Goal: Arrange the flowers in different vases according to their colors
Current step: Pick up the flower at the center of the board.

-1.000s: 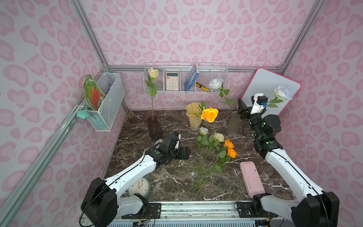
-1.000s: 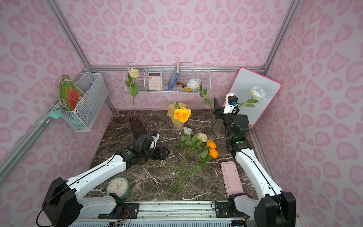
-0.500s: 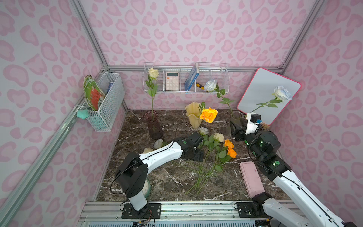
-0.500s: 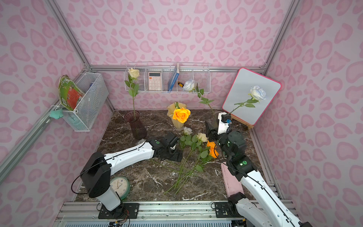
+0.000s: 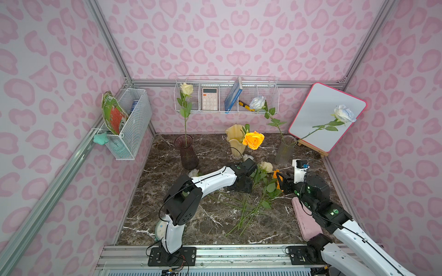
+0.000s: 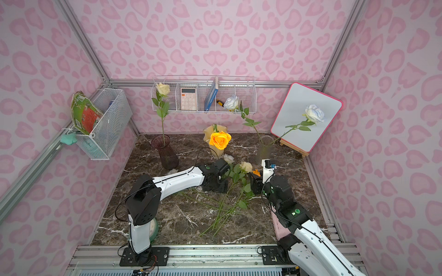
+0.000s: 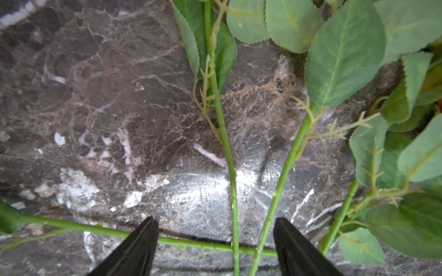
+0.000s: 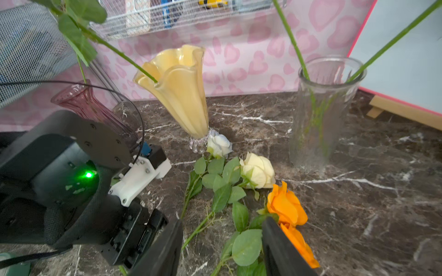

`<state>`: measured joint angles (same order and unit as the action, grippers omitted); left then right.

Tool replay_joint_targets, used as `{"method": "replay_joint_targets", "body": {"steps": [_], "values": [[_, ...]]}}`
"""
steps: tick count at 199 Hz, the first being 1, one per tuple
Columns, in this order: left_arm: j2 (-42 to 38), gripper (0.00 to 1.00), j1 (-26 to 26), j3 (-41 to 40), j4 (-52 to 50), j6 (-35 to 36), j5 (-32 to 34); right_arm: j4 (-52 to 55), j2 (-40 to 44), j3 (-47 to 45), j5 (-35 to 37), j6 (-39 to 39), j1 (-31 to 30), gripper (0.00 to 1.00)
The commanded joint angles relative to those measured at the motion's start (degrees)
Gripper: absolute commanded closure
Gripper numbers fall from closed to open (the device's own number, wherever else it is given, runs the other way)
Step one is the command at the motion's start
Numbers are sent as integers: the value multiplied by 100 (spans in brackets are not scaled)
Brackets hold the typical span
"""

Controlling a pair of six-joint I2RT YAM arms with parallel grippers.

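Three vases stand at the back. The dark purple vase (image 5: 189,153) holds a cream rose, the yellow vase (image 5: 235,139) an orange rose (image 5: 253,139), and the clear vase (image 5: 285,149) two white-blue roses. Loose flowers lie mid-table: a white-blue head (image 8: 218,144), a cream head (image 8: 258,169) and orange heads (image 8: 285,205). My left gripper (image 7: 215,229) is open, low over the marble, with two green stems (image 7: 233,191) running between its fingers. My right gripper (image 8: 222,229) is open over leaves, with the orange heads just outside one finger.
A pink case (image 5: 307,222) lies under my right arm. A green clock (image 5: 157,230) sits by the left arm's base. A whiteboard (image 5: 327,117) leans at the back right. Wire baskets (image 5: 129,121) hang on the left and back walls.
The right arm came down from the clear vase, leaving a white-blue rose in it, and now hangs low by the orange heads. The left gripper slid right onto the stems. Both jaws narrowed.
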<state>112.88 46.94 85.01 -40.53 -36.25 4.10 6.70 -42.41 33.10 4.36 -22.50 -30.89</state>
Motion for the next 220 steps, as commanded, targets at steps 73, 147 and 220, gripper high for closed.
{"method": "replay_joint_targets", "body": {"steps": [73,147,220], "values": [[179,23,268,516,-253,92,-117,121,-769,-352,-674,-679,533,46],[852,33,324,1219,-474,737,189,-162,-838,-588,-1218,-571,1287,47],[1360,41,359,1519,-456,1092,19,-297,-791,-713,-1225,-501,1303,47]]}}
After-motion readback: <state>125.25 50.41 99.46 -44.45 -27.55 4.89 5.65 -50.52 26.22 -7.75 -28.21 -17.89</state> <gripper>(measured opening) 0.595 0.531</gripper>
